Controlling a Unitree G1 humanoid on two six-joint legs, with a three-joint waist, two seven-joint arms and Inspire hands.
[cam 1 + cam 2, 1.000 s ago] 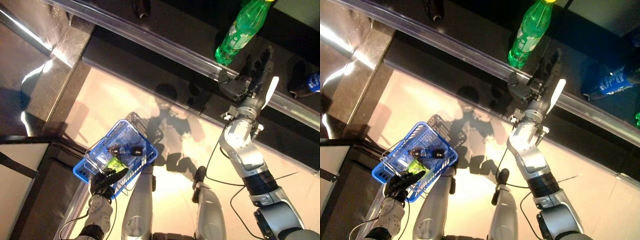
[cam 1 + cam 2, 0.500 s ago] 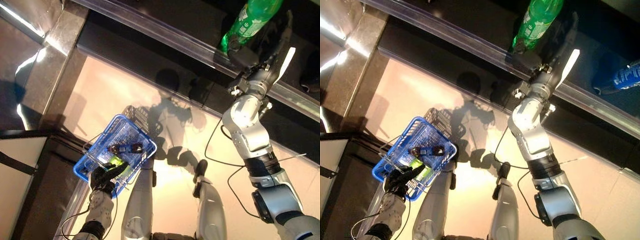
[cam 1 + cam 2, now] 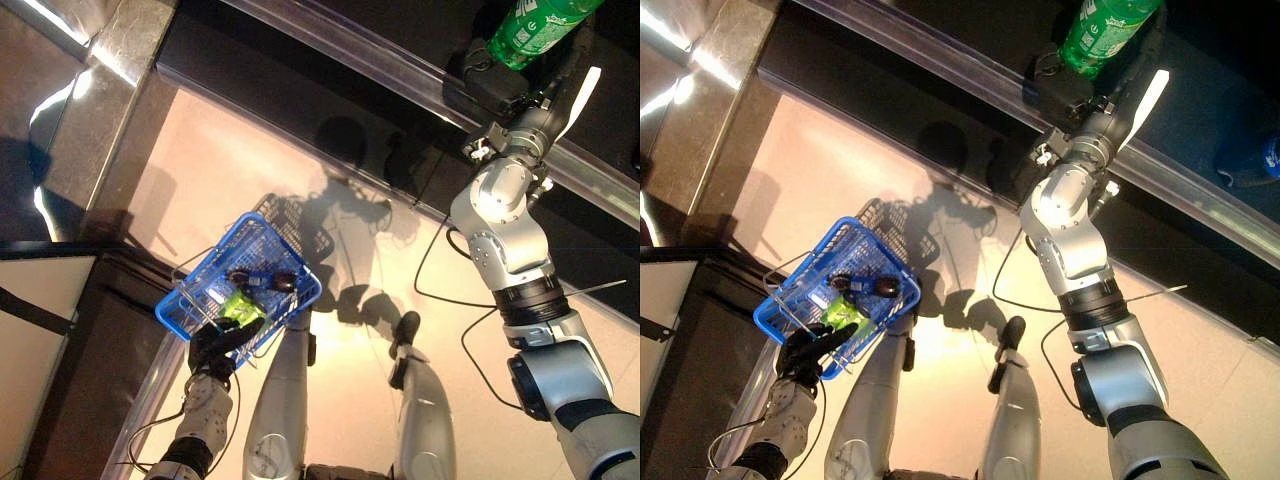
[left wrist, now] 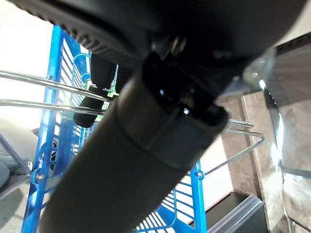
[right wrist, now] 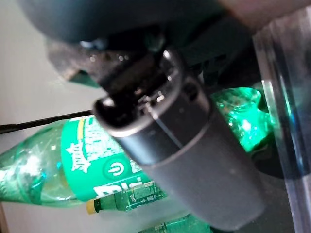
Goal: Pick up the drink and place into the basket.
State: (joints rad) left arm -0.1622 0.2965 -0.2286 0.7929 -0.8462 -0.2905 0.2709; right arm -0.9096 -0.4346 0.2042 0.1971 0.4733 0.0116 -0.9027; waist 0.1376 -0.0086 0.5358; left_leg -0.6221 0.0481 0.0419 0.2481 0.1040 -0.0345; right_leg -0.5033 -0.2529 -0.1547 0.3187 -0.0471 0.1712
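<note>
A green drink bottle (image 3: 540, 20) stands on the dark shelf at the top right; it also shows in the right wrist view (image 5: 73, 155). My right hand (image 3: 552, 85) is raised to the bottle's lower part, fingers straight along its side, the black thumb standing off to the left; it is open. My left hand (image 3: 215, 345) at the lower left is shut on the thin wire handles (image 4: 29, 80) of the blue basket (image 3: 200, 280), held off the floor. A dark bottle (image 3: 260, 282) and a green drink (image 3: 238, 305) lie inside it.
A clear rail (image 3: 380, 65) runs along the shelf's front edge, just below the bottle. A blue drink (image 3: 1252, 165) stands further right on the shelf. A dark counter (image 3: 90, 330) stands at the left beside the basket.
My right hand has moved closer to the green bottle's side. The view has shifted, and the basket hangs much as before.
</note>
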